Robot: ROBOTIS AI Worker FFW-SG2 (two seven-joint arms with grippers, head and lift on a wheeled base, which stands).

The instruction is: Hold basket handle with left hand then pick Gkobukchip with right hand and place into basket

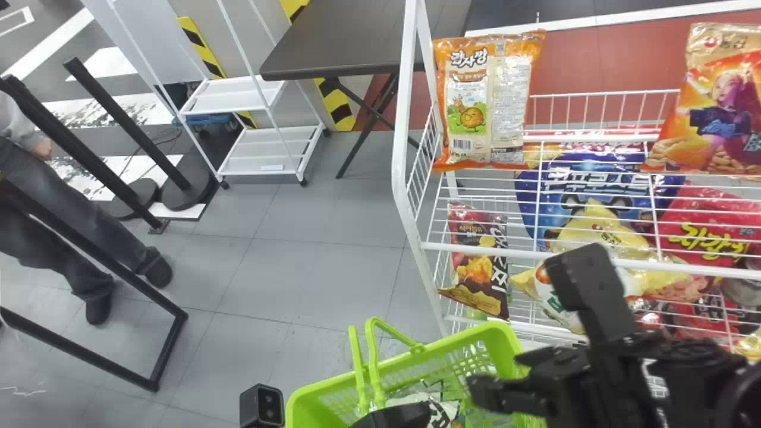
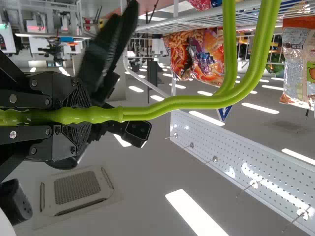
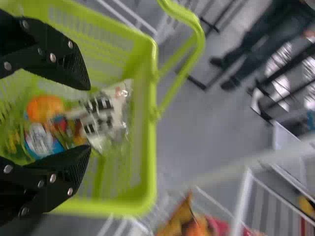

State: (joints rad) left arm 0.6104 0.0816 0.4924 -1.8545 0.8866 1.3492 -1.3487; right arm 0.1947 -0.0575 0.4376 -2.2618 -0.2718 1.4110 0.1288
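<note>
In the head view my right gripper (image 1: pixel 523 326) is over the right side of the green basket (image 1: pixel 449 348), in front of the shelf. The right wrist view shows the right gripper (image 3: pixel 89 117) open above the basket (image 3: pixel 147 128), nothing between its fingers; inside lie a white bag (image 3: pixel 106 115) with black lettering and an orange item (image 3: pixel 44 108). My left gripper (image 1: pixel 392 416) is at the bottom edge, by the basket handle (image 1: pixel 371 356). In the left wrist view the left gripper (image 2: pixel 81 115) is shut on the handle (image 2: pixel 172 102). I cannot tell which bag is Gkobukchip.
A white wire shelf (image 1: pixel 410 196) on the right holds an orange-edged bag (image 1: pixel 487 101), a dark red bag (image 1: pixel 477 258), a blue bag (image 1: pixel 588 184) and several others. Behind are a dark table (image 1: pixel 357 44) and a white rack (image 1: pixel 238 95). Black barrier posts stand at the left.
</note>
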